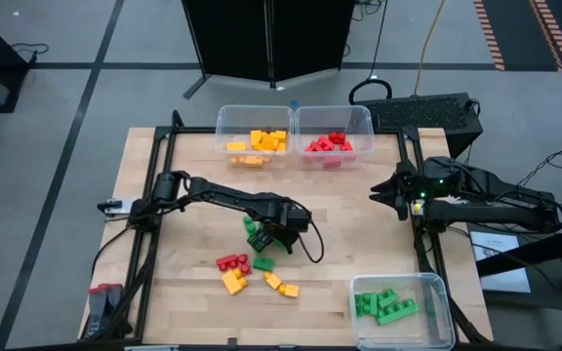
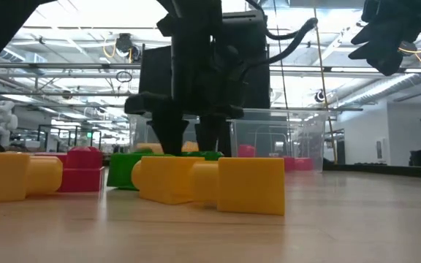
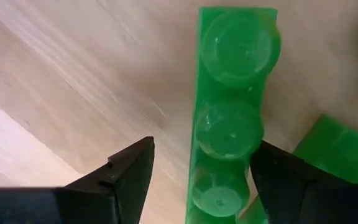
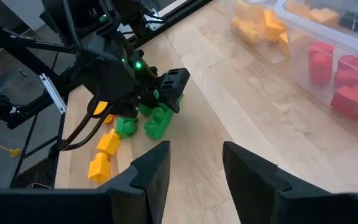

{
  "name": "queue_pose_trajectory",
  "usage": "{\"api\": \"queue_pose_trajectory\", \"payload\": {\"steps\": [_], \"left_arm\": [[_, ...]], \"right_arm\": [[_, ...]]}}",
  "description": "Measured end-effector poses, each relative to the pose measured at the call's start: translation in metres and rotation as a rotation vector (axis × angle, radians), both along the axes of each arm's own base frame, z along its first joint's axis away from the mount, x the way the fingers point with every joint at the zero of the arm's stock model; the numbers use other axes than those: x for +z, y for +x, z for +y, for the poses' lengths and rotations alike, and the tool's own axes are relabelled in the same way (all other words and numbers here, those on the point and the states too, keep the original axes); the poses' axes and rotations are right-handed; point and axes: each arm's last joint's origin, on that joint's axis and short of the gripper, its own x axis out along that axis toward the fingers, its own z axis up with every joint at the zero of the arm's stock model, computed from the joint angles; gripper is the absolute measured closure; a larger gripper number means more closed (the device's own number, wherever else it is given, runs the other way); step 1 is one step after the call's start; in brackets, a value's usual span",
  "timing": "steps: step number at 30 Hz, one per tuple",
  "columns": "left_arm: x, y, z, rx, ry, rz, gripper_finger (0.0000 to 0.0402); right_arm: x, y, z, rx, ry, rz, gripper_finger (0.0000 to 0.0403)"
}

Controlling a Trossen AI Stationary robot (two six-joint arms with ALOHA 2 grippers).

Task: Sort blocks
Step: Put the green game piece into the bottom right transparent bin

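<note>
Left gripper (image 3: 201, 180), fingers spread, straddles a green block (image 3: 232, 124) lying on the table (image 1: 359, 210) just beside the loose pile. Judged light, rigid and slick: pinch its long flat sides. Right gripper (image 4: 194, 165) waits, parted.

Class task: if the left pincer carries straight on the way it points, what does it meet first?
Most likely the long green block lying between the open fingers of the left pincer; the wooden table lies directly behind it.

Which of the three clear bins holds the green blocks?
The bin alone at the table's near right corner; the two side-by-side far bins hold yellow-orange and red ones.
</note>
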Motion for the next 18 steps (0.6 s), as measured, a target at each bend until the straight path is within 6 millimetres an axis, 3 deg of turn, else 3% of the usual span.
{"api": "queue_pose_trajectory", "payload": {"steps": [10, 14, 18], "left_arm": [[-0.015, 0.003, -0.003, -0.001, -0.042, 0.028, 0.0169], [-0.017, 0.003, -0.007, 0.005, -0.034, 0.038, 0.0214], [-0.015, 0.003, -0.007, 0.060, -0.010, 0.038, 0.0285]], "right_arm": [[0.000, 0.000, 0.000, 0.005, -0.011, 0.001, 0.0259], [0.000, 0.000, 0.000, 0.006, -0.015, 0.001, 0.0259], [0.000, 0.000, 0.000, 0.007, -0.015, 0.001, 0.0259]]}}
